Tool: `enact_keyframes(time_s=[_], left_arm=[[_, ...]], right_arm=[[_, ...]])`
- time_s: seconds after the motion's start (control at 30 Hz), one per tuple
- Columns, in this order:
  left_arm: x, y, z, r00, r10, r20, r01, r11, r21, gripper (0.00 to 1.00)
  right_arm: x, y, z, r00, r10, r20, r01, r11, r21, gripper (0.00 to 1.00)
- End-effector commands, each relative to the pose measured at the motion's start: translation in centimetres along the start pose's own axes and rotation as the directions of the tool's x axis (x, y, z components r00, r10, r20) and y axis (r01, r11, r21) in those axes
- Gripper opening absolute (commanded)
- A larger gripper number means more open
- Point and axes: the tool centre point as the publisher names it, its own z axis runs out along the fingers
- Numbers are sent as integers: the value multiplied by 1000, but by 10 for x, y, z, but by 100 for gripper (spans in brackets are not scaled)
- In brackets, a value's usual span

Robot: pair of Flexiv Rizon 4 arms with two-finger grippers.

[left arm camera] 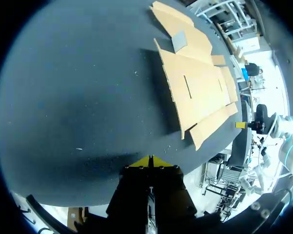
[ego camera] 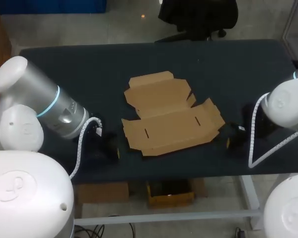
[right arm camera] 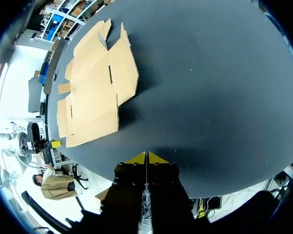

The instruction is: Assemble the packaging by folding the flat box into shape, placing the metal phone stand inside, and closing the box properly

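The flat brown cardboard box lies unfolded in the middle of the dark table, flaps spread out and one small flap slightly raised. My left gripper sits low over the table just left of the box, shut and holding nothing. My right gripper sits just right of the box, also shut and empty. In the left wrist view the yellow tips meet, with the box ahead and to the side. The right wrist view shows closed tips and the box ahead. No metal phone stand shows in any view.
Bare dark tabletop surrounds the cardboard on all sides. My other arm's yellow tip shows beyond the box in the left wrist view.
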Motion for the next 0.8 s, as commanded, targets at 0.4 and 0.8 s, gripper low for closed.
enact_keyframes(time_s=[0.4,0.8], left_arm=[[-4,3,-21,1000,-20,19,18,998,56,0],[0,-3,-26,999,-29,17,27,997,69,33]], right_arm=[[-13,-2,-33,999,-36,-12,36,999,4,0],[-26,-4,-50,999,-33,-3,33,999,-11,3]])
